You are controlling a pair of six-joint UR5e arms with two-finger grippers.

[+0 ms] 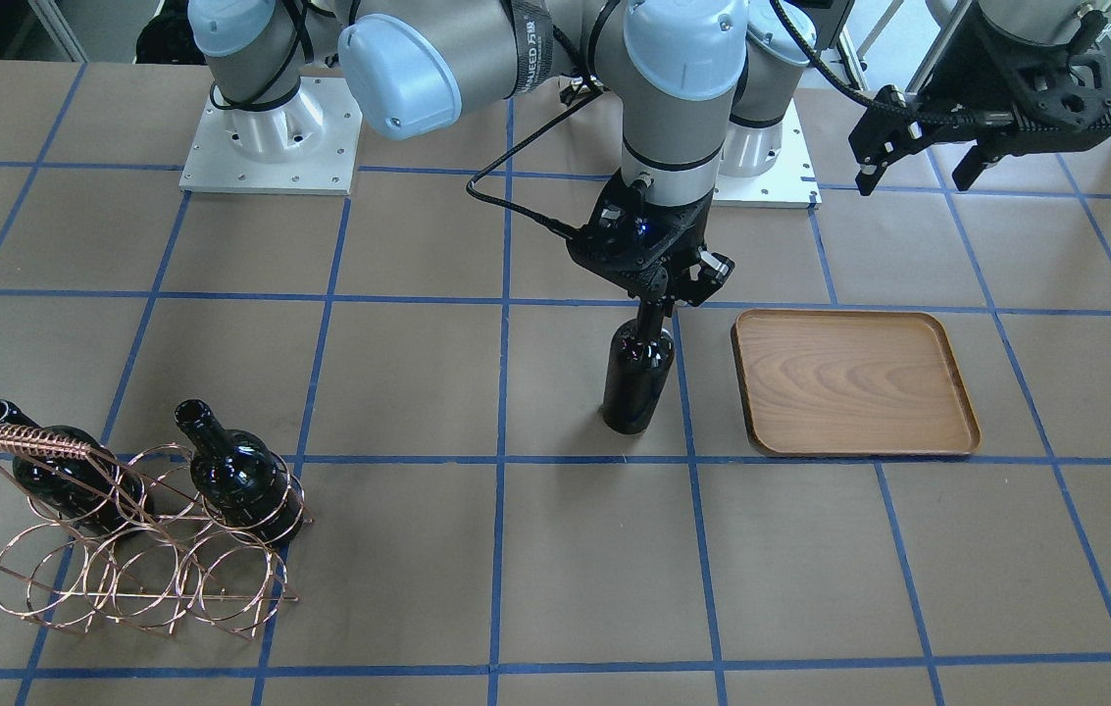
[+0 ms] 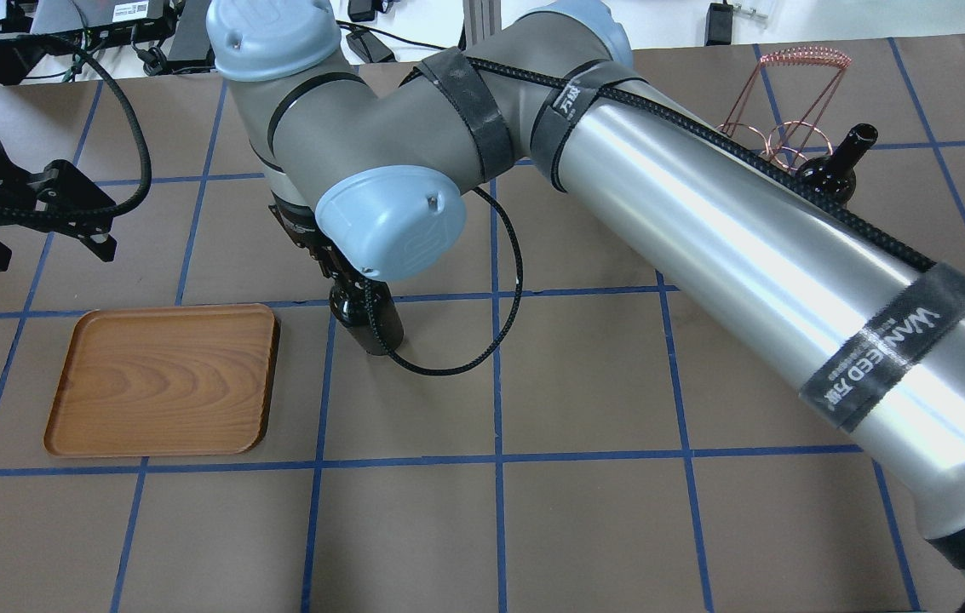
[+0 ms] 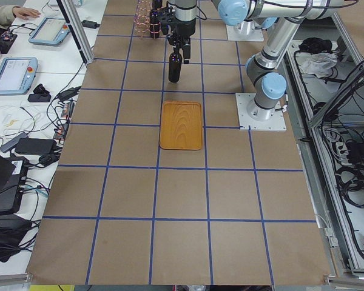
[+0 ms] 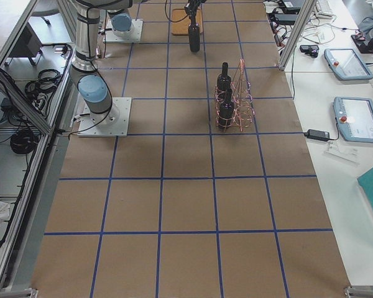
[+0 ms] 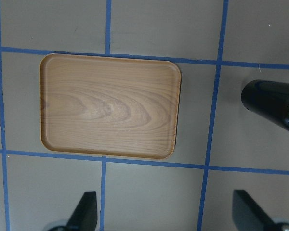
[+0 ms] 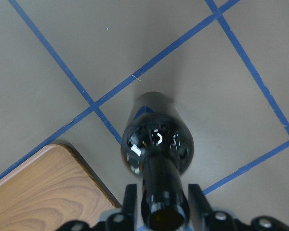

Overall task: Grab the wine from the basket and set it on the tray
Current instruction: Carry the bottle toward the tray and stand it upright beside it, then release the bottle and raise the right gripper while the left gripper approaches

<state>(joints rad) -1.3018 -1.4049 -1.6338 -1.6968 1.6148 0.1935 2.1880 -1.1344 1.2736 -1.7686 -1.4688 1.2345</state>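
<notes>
Right gripper [image 6: 163,207]: fingers opening around the neck of the upright wine [image 1: 635,378], just beside the tray [image 1: 854,382]; base possibly touching the table [image 1: 418,392]. Left gripper [image 5: 166,211]: fingers wide apart, empty.

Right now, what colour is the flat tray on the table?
Brown wood with wavy grain lines; the tray shows best in the left wrist view.

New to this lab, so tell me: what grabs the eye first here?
The right claw is opening around the neck of a dark wine bottle, upright at mid-table, just short of the wooden tray. Two more bottles sit in the copper wire basket toward the robot's right.
</notes>
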